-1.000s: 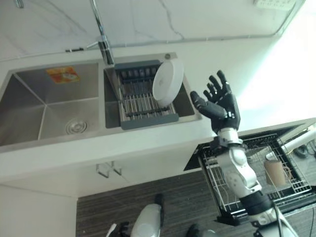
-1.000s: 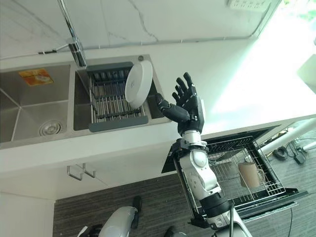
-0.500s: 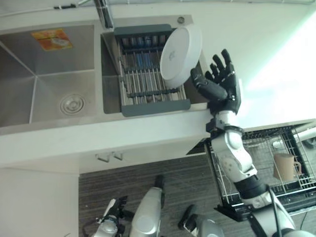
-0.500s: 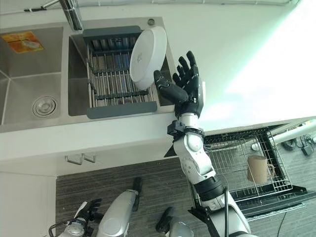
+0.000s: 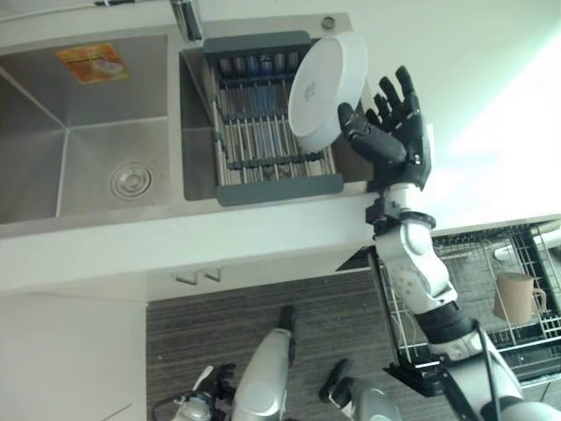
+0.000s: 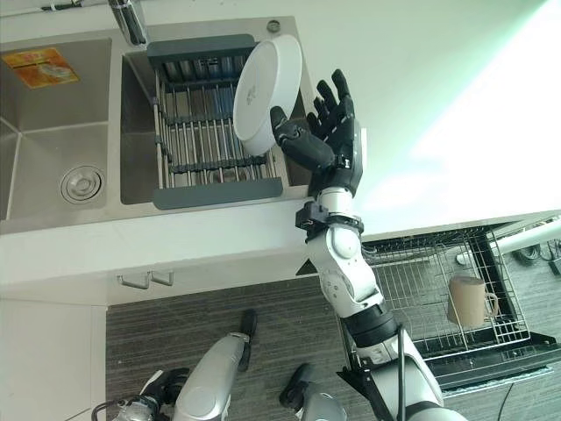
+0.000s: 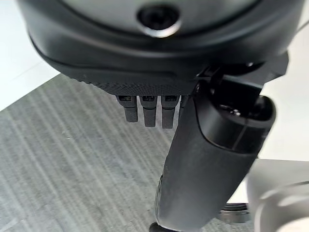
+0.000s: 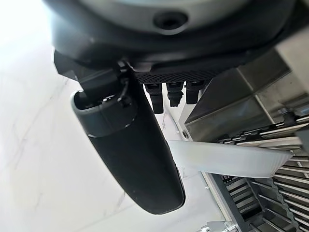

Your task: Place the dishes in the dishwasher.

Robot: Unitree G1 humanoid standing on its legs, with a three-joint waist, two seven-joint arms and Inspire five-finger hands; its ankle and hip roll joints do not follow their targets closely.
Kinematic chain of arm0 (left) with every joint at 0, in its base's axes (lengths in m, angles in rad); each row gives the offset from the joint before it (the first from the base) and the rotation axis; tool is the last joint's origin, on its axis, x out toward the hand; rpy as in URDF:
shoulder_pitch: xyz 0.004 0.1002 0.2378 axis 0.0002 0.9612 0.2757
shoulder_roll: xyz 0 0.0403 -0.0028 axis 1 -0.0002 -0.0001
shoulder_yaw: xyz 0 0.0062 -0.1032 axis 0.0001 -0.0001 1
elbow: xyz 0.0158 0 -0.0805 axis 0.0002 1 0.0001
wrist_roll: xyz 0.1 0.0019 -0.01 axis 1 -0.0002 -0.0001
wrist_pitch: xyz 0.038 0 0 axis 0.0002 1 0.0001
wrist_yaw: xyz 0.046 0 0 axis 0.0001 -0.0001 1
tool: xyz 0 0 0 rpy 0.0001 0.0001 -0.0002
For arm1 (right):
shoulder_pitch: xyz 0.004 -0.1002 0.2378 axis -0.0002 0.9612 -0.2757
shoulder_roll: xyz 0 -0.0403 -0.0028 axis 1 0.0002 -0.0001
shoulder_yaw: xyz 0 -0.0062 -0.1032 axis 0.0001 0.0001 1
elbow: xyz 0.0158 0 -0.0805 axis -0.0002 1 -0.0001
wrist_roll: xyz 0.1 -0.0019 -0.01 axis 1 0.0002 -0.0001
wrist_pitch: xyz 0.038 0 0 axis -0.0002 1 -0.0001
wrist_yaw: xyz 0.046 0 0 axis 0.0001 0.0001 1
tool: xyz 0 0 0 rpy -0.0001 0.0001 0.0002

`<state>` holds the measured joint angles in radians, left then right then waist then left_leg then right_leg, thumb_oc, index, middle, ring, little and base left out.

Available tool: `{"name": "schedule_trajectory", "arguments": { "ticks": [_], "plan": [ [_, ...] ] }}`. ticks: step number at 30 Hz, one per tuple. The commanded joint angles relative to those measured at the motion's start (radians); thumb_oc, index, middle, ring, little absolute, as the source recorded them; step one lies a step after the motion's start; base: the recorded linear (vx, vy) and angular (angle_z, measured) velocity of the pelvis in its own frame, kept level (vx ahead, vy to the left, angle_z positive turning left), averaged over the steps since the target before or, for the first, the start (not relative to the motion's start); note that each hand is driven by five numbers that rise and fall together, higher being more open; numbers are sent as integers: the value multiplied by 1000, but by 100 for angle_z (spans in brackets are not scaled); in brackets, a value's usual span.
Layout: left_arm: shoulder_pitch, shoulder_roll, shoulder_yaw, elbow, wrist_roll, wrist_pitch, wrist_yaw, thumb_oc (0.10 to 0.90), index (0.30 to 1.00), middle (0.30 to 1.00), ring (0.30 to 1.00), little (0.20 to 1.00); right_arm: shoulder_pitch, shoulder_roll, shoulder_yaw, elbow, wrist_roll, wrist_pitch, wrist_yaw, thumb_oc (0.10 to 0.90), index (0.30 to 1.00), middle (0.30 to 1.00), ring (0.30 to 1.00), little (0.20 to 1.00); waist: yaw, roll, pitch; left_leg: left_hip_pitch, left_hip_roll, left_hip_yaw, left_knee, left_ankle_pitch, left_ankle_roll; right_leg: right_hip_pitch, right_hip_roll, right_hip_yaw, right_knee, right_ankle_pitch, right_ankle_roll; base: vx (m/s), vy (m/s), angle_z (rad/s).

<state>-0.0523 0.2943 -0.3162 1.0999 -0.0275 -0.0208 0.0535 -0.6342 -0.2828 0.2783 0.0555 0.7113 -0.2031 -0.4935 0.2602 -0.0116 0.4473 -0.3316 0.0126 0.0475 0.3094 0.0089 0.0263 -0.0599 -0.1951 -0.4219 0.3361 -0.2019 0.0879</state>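
Note:
A white plate leans upright at the right end of the grey dish rack in the right sink basin. My right hand is open and raised just right of the plate, fingers spread. Its thumb crosses the plate's lower right rim; I cannot tell whether it touches. The pulled-out dishwasher rack sits low at the right, below the counter, with a beige mug in it. My left hand hangs open over the wooden floor.
The left sink basin holds a drain and an orange sticker. A faucet rises behind the rack. White counter stretches to the right of the sink, above the dishwasher.
The camera has shifted downward over the second. My right hand has closed in on the plate; its thumb now overlaps the plate's rim.

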Motion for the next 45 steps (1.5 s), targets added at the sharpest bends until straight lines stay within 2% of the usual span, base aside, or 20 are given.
{"name": "schedule_trajectory", "arguments": {
  "ticks": [1,6,9,12,15,21,22,24,26,29,35,42,45],
  "plan": [
    [55,19,-17,-14,0,3,-6,800,900,900,900,900,-129,-23,-51,-45,5,-51,19,800,900,900,900,900,10,10,-42,48,37,-33,-9,-109,-36,-28,-26,45,-36,64,30,0,0,0],
    [44,23,-24,-18,13,1,-4,800,900,900,900,900,-156,-30,-56,-28,18,-39,29,800,900,900,900,900,14,15,-36,36,39,-39,-9,-104,-41,-34,-27,44,-36,62,30,0,0,0],
    [34,42,-65,-24,163,0,94,800,900,900,900,900,-167,-28,-51,-24,27,-33,33,800,900,900,900,900,16,14,-33,32,40,-44,-9,-103,-44,-31,-27,39,-36,58,30,24,-18,2],
    [31,47,-95,-26,219,11,124,800,900,900,900,900,-167,-20,-41,-15,43,-29,39,800,900,900,900,900,22,12,-37,35,41,-49,-9,-103,-46,-24,-26,35,-36,53,27,52,-20,4],
    [33,51,-111,-23,237,4,163,800,900,900,900,900,-168,-12,-34,-3,57,-35,43,800,900,900,900,900,23,13,-40,39,42,-50,-9,-103,-49,-17,-26,31,-36,50,26,45,-1,1],
    [41,60,-125,-45,263,7,191,800,900,900,900,900,-158,-6,-37,19,88,15,7,800,900,900,900,900,31,11,-50,49,41,-59,-9,-104,-52,-3,-26,23,-36,45,22,49,-19,4],
    [46,64,-126,-50,265,3,194,800,900,900,900,900,-158,-14,-36,39,98,37,11,573,559,559,559,559,34,9,-53,51,41,-63,-9,-103,-54,1,-25,21,-36,43,21,46,-44,10],
    [51,69,-126,-61,267,3,200,800,900,900,900,900,-161,-21,-36,56,115,52,21,474,411,411,411,411,39,7,-55,50,41,-67,-9,-103,-55,3,-24,19,-36,42,20,21,-48,5],
    [56,75,-124,-71,252,5,200,800,900,900,900,900,-163,-26,-34,70,134,67,24,400,300,300,300,300,44,7,-55,51,38,-75,-9,-102,-56,6,-24,18,-36,40,19,11,-42,2],
    [66,81,-124,-88,267,13,193,800,900,900,900,900,-170,-37,-23,113,162,117,38,400,300,300,300,300,54,8,-65,58,32,-86,-9,-100,-59,19,-28,10,-36,36,17,33,-21,0],
    [76,80,-122,-84,261,-2,184,800,900,900,900,900,-185,-52,-23,160,165,123,43,400,300,300,300,300,60,17,-73,63,27,-94,-9,-97,-63,30,-30,1,-36,32,14,1,4,1],
    [76,85,-122,-90,277,0,181,800,900,900,900,900,-186,-51,-27,171,143,111,24,400,300,300,300,300,67,6,-79,64,25,-98,-9,-98,-63,37,-25,-7,-36,26,13,-11,-10,3],
    [82,84,-122,-91,280,1,185,800,900,900,900,900,-174,-51,-29,178,169,71,26,400,300,300,300,300,69,2,-87,67,27,-93,-9,-100,-64,42,-24,-8,-36,24,12,-27,-26,11]
  ]
}}
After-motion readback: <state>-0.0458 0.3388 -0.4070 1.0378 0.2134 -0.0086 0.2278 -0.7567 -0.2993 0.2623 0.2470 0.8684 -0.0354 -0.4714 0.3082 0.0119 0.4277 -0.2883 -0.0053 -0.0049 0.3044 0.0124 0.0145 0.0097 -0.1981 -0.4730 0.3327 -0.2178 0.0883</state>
